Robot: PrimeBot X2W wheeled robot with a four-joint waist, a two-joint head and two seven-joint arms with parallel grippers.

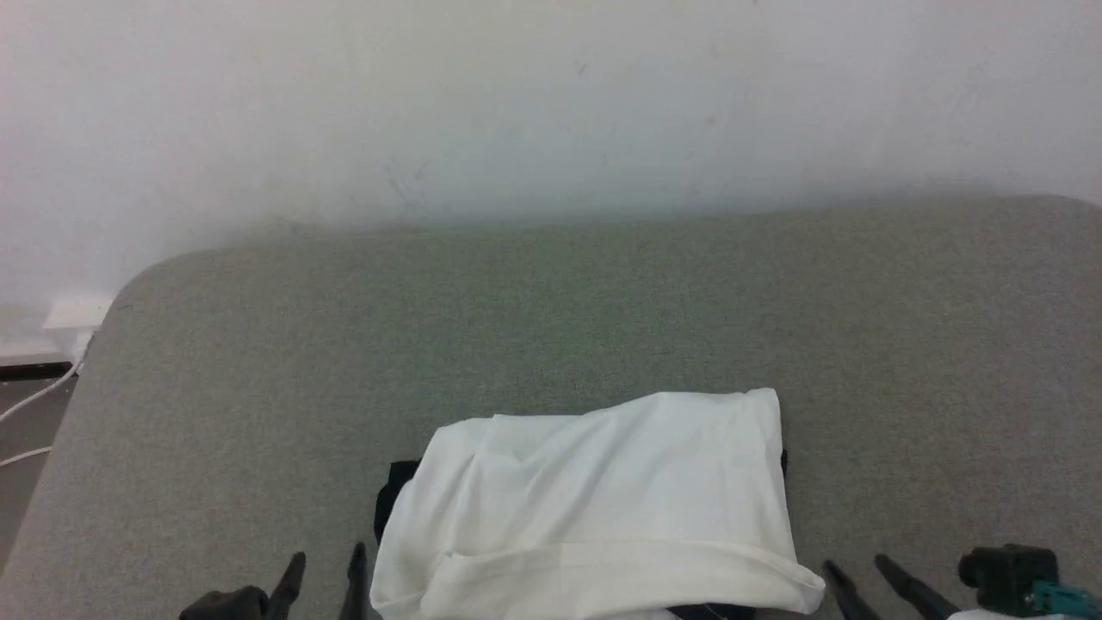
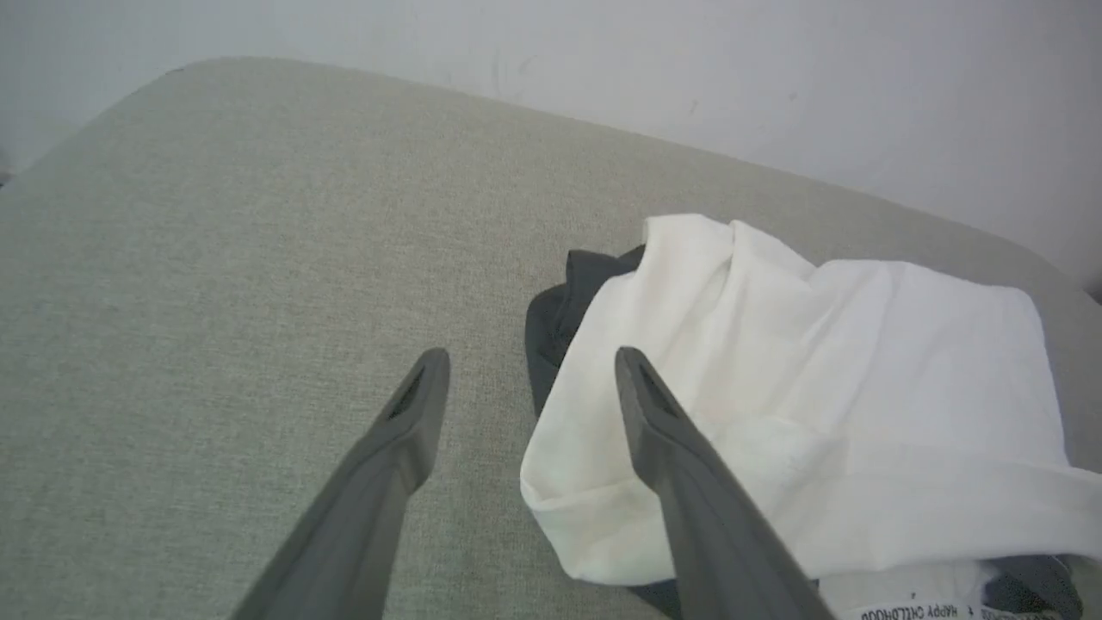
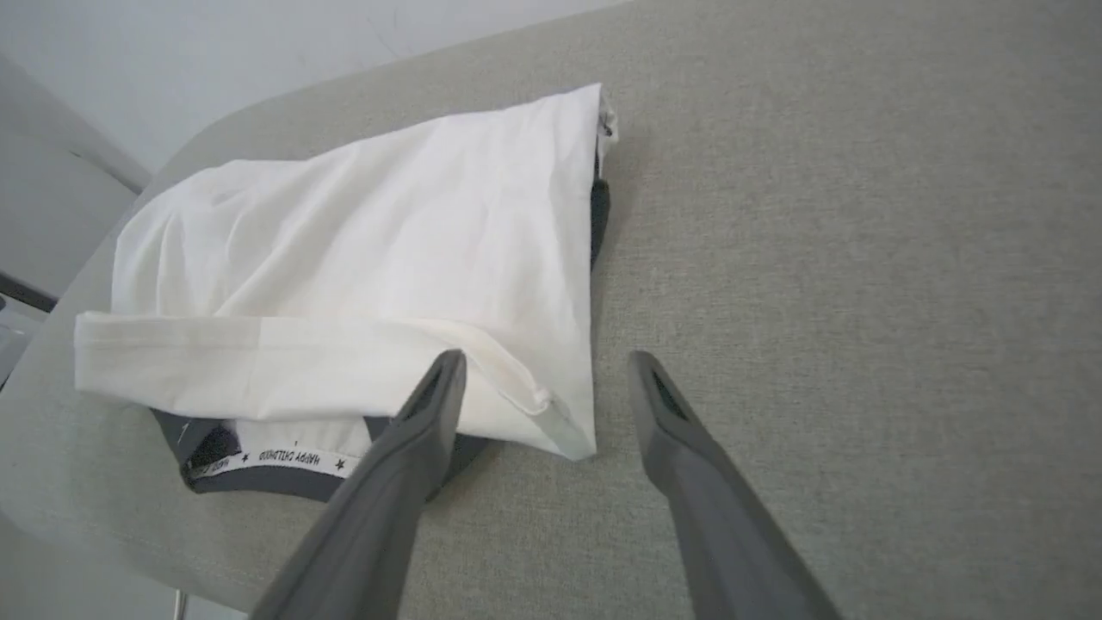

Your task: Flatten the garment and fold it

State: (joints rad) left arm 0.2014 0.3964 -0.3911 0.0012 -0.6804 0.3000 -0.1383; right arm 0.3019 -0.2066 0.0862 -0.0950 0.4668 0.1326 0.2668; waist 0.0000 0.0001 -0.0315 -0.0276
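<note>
The left hand (image 1: pixel 327 554) is seen at the lower left of the head view. Its two dark fingers are spread apart and nothing is gripped between them. It is held just beside the left edge of the garment (image 1: pixel 603 491). In the left wrist view one finger is seen over the bare fabric cover and the other across the rolled white edge; whether that finger touches the cloth cannot be told.

The right hand (image 1: pixel 855 563) is found at the lower right, likewise spread wide and empty, just beside the garment's near right corner. In the right wrist view that corner is seen between the two fingers.

The garment is laid folded into a rough rectangle at the near middle of the bench (image 1: pixel 551 301), with its white body uppermost and creased in places. A black sleeve (image 2: pixel 560 301) is seen poking out from under its left side. At the near edge the black collar (image 3: pixel 258 484) is exposed, with the white printed neck tape (image 3: pixel 275 459) inside it.

The bench is covered in grey-green fabric and is set against a pale wall (image 1: pixel 551 103). A white box (image 1: pixel 76 314) is seen low on the wall, past the bench's far left corner.
</note>
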